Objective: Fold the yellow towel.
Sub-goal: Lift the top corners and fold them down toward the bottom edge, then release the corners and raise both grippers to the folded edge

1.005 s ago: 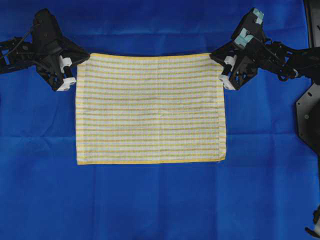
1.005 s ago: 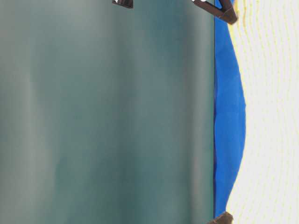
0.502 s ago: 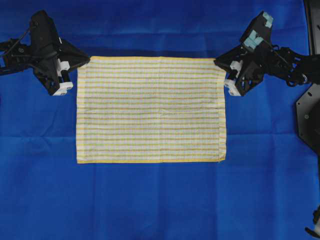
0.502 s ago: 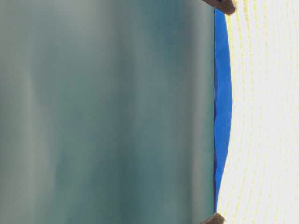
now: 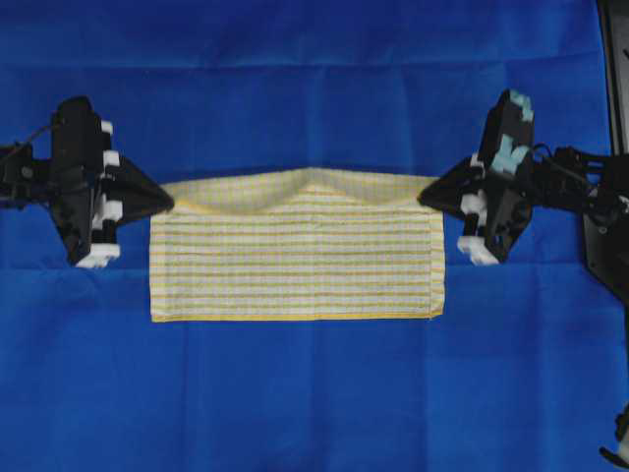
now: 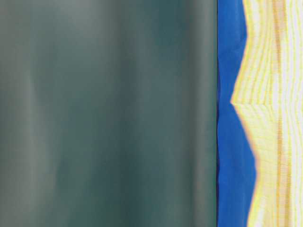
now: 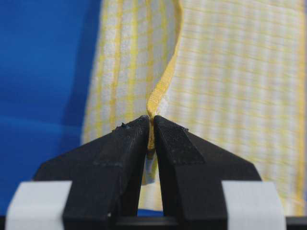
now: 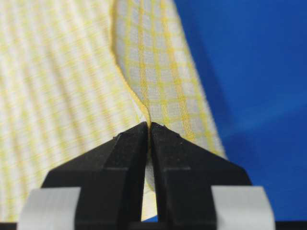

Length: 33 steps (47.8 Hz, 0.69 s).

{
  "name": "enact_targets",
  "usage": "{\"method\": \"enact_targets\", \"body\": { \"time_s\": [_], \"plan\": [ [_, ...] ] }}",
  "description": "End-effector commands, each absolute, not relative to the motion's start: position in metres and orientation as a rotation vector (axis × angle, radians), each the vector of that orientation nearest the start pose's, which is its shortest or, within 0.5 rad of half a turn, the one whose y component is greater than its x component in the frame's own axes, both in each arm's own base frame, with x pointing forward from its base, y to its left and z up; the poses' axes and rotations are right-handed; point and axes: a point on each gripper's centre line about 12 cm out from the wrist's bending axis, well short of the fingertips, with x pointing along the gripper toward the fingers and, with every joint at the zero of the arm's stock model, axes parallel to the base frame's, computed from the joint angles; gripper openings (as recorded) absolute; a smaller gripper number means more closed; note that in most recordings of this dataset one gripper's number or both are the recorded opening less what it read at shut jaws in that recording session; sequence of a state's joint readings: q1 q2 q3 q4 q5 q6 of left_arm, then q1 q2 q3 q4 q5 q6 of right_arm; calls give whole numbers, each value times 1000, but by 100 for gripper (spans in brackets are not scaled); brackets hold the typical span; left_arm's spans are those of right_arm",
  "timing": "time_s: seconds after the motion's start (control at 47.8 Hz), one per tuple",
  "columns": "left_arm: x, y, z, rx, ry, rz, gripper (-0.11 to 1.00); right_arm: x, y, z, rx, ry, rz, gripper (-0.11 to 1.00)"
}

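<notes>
The yellow towel [image 5: 295,256] lies on the blue cloth, its far half lifted and carried over toward the near half, with a sagging peak in the middle of the raised edge. My left gripper [image 5: 169,204] is shut on the towel's far left corner; in the left wrist view the yellow hem [image 7: 160,91] runs up from between the fingertips [image 7: 151,122]. My right gripper [image 5: 425,197] is shut on the far right corner, the cloth [image 8: 153,76] pinched at its tips [image 8: 148,127]. The table-level view shows the raised towel [image 6: 270,113] as a bright wavy band.
A large plain blue cloth [image 5: 314,393] covers the whole table under the towel. A black stand or arm base [image 5: 604,226] sits at the right edge. A blurred grey-green surface [image 6: 109,113] fills most of the table-level view.
Both grippers have moved toward the near side, carrying the towel's far edge over the near half. The visible towel area has shrunk by about a third, and the raised edge now sags around a central peak.
</notes>
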State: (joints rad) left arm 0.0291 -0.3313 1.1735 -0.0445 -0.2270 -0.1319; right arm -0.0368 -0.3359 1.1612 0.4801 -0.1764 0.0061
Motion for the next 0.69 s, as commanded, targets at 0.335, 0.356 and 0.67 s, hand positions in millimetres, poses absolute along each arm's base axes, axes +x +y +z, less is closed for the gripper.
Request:
{"method": "enact_targets", "body": {
  "time_s": [0.335,0.356,0.67],
  "plan": [
    [254,-54,140,-207,623,-110,6,250,37,137,457,668,-101,2],
    [255,-55,140,-213,624,-112,6,250,39,137,456,669,-96,2],
    [256,-60,135,-214,650,-122,6,251,48,134,448,695,-70,2]
  ]
}}
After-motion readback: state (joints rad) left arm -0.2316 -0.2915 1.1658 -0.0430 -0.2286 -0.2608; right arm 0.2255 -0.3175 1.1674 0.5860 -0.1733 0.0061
